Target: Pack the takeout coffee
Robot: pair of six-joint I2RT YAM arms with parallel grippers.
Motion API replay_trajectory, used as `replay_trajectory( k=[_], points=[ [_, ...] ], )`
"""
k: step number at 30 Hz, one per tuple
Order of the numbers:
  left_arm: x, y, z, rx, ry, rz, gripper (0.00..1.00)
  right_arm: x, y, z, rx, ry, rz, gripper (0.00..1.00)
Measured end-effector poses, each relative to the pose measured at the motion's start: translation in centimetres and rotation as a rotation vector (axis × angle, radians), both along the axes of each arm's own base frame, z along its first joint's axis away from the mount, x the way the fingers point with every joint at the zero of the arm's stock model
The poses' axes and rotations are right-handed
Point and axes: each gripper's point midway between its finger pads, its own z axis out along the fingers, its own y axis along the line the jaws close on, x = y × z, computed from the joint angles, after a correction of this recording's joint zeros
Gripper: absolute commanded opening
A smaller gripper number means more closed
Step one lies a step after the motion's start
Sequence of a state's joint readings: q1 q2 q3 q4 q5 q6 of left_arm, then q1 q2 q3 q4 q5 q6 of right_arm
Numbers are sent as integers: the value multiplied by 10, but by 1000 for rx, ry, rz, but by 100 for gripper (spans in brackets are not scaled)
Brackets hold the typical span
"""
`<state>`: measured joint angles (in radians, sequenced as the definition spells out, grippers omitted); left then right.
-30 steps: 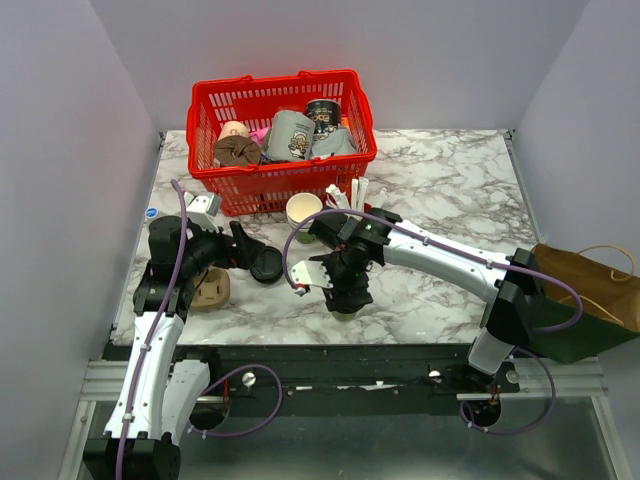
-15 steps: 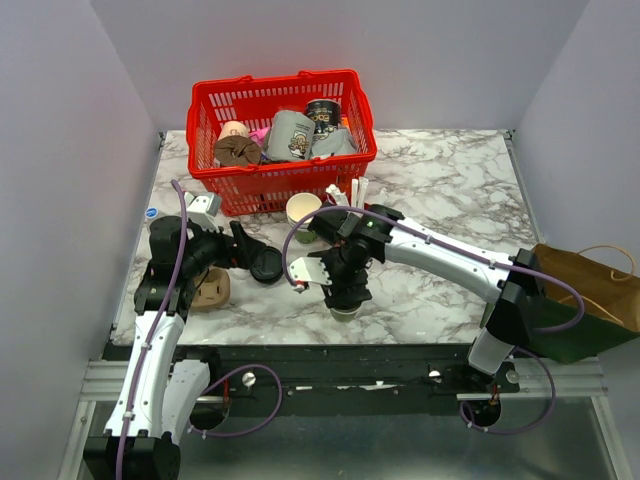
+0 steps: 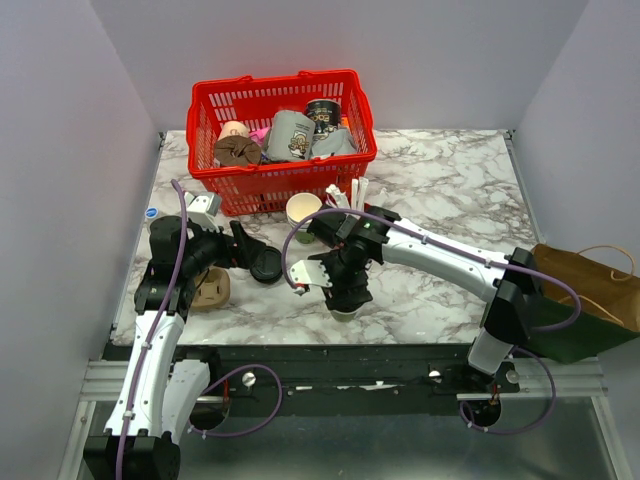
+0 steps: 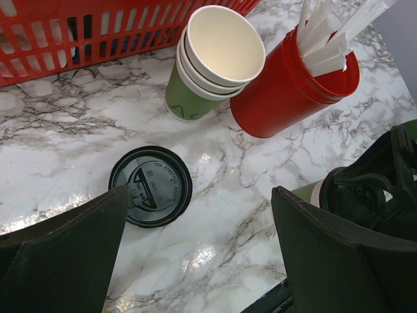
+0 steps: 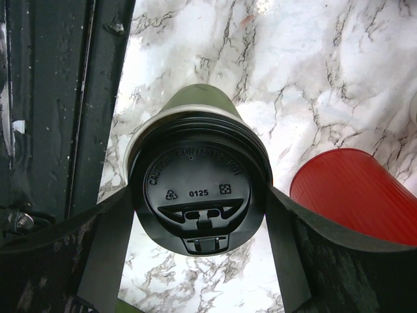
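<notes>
The coffee cup (image 5: 199,99), olive green with a black lid (image 5: 197,186) on top, sits close to the desk's near edge, roughly midway along it. It is gripped by the right gripper (image 5: 199,201), whose two dark fingers (image 5: 107,248) press against opposite sides of the lid. A sliver of the cup's pale rim shows along one side of the lid, and the frames do not show whether the cup's base rests on the marble desk (image 3: 440,190). Just beyond the cup, toward the middle of the desk, stands a red cup (image 4: 283,98) filled with white sticks (image 4: 326,39). Touching it on the left is a stack of green cups (image 4: 205,62), lidless and cream inside. A spare lid (image 4: 150,186) lies flat on the marble nearer the left edge. The left gripper (image 4: 195,251) hangs over it with its fingers (image 4: 62,251) spread wide apart, holding nothing and touching nothing. At the far edge, toward the left corner, a red basket (image 3: 290,186) holds a jumble of cups and other items too small to identify. A brown paper bag (image 3: 588,288) lies at the desk's right edge, near the near corner and well apart from the cups.
</notes>
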<state>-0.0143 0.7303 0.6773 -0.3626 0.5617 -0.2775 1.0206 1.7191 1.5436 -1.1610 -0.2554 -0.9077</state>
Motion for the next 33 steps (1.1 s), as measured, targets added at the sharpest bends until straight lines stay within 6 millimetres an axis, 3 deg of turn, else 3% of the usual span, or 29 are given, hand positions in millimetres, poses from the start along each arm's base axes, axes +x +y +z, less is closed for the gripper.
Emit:
replay_trajectory(
  k=[33],
  points=[
    [1,5,-3,-6,9,19,97,-3,2,-5,-7,29,6,82]
  ],
)
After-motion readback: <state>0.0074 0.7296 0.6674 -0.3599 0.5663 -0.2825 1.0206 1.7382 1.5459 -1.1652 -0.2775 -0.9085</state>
